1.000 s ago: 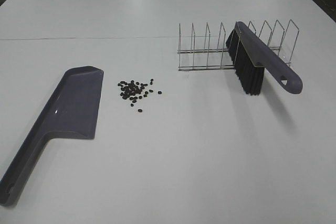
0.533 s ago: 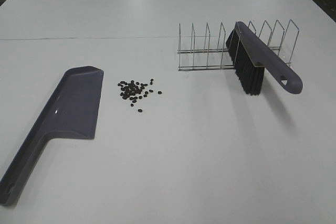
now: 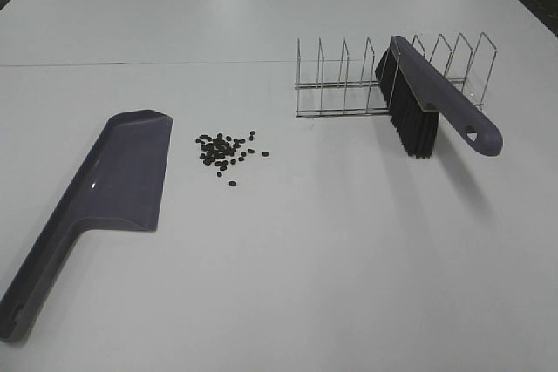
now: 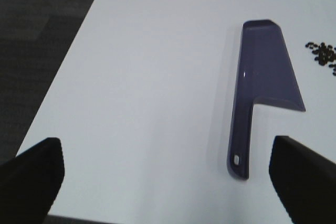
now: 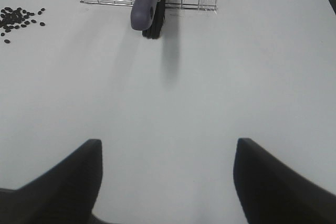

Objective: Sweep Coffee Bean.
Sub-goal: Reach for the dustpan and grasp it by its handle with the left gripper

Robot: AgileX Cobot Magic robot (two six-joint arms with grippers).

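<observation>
My left gripper [image 4: 165, 153] hangs released, its two dark fingers spread wide with nothing between them and only the white surface [image 3: 305, 267] and the end of the dustpan's handle showing in the gap. Ahead of it lies the purple dustpan [image 4: 265, 66], flat on the surface, its long handle pointing back toward the gripper and its wide mouth turned to the side where the beans are. The coffee beans [image 3: 225, 152] sit in a loose little cluster just beside that open edge of the dustpan, apart from it, with a few strays at the fringe of the pile; from the left gripper they are further out than the handle and off toward my right arm's side. My right gripper [image 5: 168, 148] is also released, fingers wide apart and holding nothing, well back from everything. Straight out in front of it is the brush [image 5: 149, 1], purple handle angled back toward the gripper and raised off the surface, black bristles pointing down, with the head slotted between the wires of a thin metal rack [image 3: 344, 84] that stands just behind it. From the right gripper the beans lie ahead and well over toward the left arm's side, between the dustpan and the rack. Neither gripper touches any object.
</observation>
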